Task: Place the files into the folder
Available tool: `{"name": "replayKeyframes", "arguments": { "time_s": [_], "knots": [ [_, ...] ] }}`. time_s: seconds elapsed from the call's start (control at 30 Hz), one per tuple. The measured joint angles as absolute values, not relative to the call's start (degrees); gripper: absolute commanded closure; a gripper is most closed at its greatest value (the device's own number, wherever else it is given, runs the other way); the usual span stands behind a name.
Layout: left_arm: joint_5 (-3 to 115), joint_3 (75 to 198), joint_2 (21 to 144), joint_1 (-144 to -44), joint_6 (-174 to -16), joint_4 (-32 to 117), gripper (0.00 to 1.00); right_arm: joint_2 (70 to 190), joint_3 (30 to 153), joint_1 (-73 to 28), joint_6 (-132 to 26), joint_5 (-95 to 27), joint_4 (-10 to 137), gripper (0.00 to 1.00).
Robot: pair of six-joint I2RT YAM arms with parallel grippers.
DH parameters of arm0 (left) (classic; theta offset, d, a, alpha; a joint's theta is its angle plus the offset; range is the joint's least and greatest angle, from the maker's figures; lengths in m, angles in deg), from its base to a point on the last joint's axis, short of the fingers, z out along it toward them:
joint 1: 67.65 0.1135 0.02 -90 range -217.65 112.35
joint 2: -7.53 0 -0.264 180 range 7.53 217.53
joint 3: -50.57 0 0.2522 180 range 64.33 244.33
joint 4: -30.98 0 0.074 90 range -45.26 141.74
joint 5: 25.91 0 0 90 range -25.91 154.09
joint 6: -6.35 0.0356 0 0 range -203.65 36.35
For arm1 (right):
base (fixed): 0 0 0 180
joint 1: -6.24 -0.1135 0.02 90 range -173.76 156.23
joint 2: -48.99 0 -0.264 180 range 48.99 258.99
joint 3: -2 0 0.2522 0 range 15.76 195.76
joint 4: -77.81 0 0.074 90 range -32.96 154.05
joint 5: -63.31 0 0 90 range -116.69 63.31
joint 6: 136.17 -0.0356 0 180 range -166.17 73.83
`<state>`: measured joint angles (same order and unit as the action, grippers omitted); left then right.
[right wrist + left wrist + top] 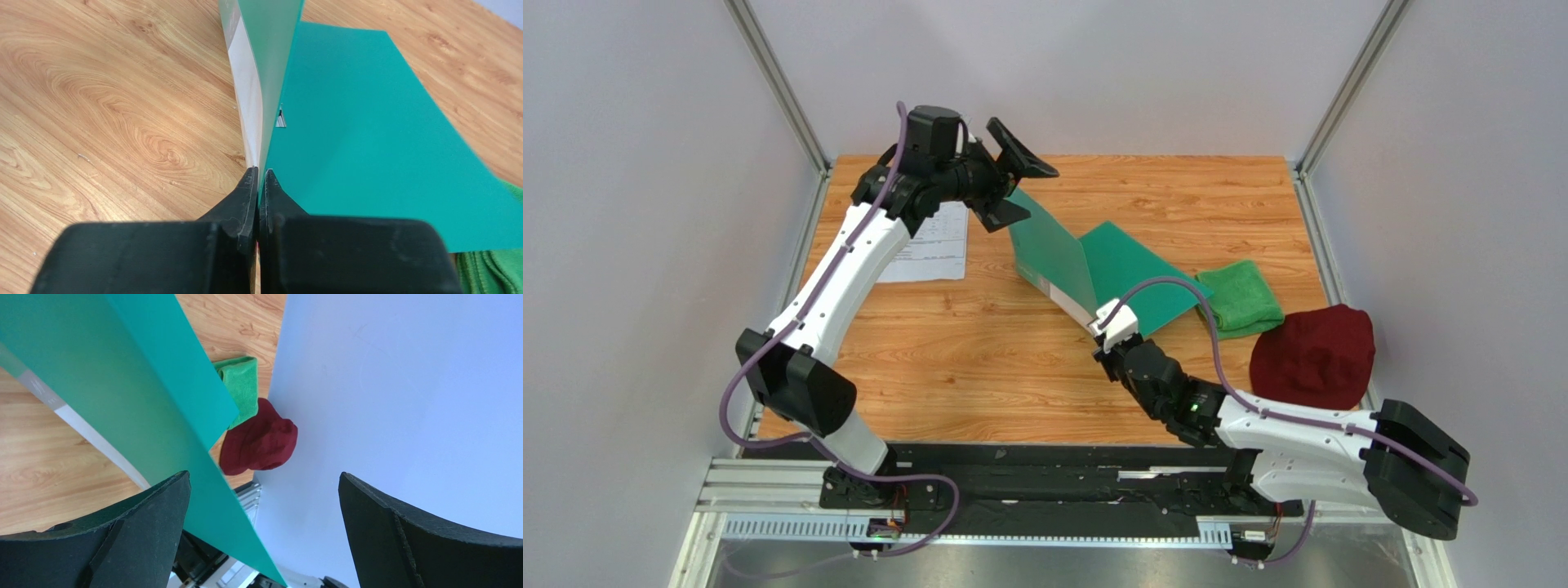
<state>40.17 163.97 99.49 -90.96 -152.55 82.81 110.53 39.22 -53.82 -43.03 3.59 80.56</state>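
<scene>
The right gripper is pinching the teal folder by its raised cover at frame centre, while the files are lying flat upper left on the desk, nearest the spread left gripper.

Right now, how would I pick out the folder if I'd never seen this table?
On the wooden table, look right of centre. The folder is thin teal plastic, one cover flat, the other lifted. Unlike the brighter green cloth beside it, it is stiff, with a white strip along its spine.
</scene>
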Motion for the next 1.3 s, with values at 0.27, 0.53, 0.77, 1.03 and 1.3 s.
{"name": "replayKeyframes", "arguments": {
  "time_s": [0.27,0.53,0.77,1.03,1.3],
  "knots": [
    [46.1,166.8,98.9,-96.3,-152.7,90.5,0.09,112.5,40.2,-58.0,-38.9,8.7,80.6,1.00],
    [50.2,160.3,98.3,-98.4,-150.2,92.8,0.66,114.1,40.7,-60.7,-35.9,14.0,81.0,0.87],
    [52.1,155.4,94.3,-98.4,-137.8,93.8,0.96,114.6,45.3,-63.0,-41.1,17.3,73.5,0.33],
    [53.1,144.7,83.3,-98.4,-121.7,97.3,1.00,103.3,51.7,-62.9,-62.6,2.3,48.5,0.20],
    [55.9,124.0,70.2,-98.2,-115.3,93.9,1.00,96.6,53.6,-57.0,-75.6,-15.8,37.1,0.18]
  ]
}}
